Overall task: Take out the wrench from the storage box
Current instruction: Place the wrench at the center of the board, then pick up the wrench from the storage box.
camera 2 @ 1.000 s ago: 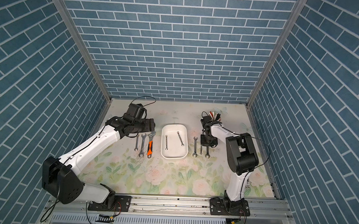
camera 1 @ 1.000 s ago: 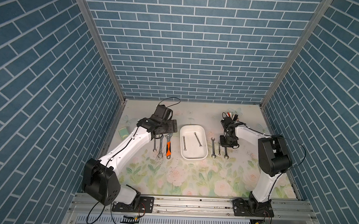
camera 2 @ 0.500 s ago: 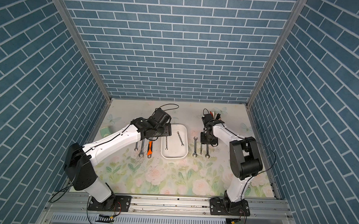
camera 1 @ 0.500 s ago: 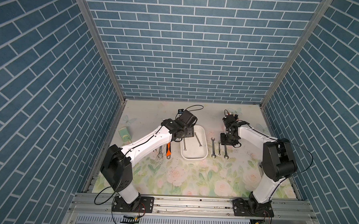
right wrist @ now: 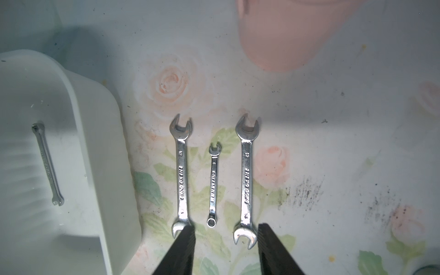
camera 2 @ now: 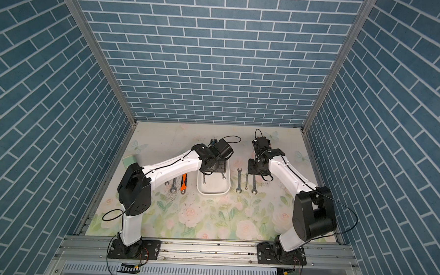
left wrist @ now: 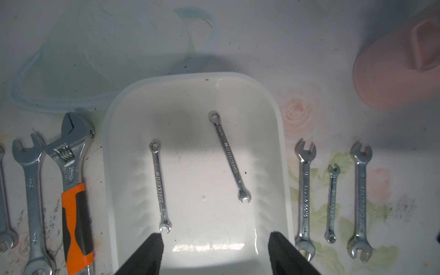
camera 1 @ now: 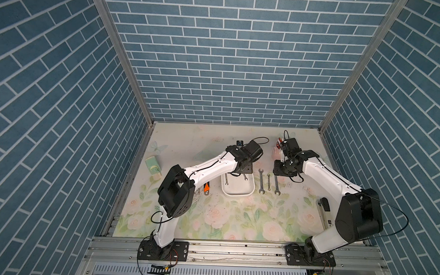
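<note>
The white storage box lies mid-table in both top views. Two small silver wrenches lie inside it, one straight and one slanted. My left gripper hovers open over the box's near part, nothing between its fingers; the straight wrench's open end lies just off one fingertip. My right gripper stands open above the table beside the box, over a row of three wrenches, and holds nothing.
Three wrenches lie on the table right of the box. An orange-handled adjustable wrench and spanners lie on its left. A pink cup stands behind the right gripper. A green object sits near the left wall.
My left arm has swung right, from above the tools left of the box to over the box. The right arm has stayed above the row of wrenches.
</note>
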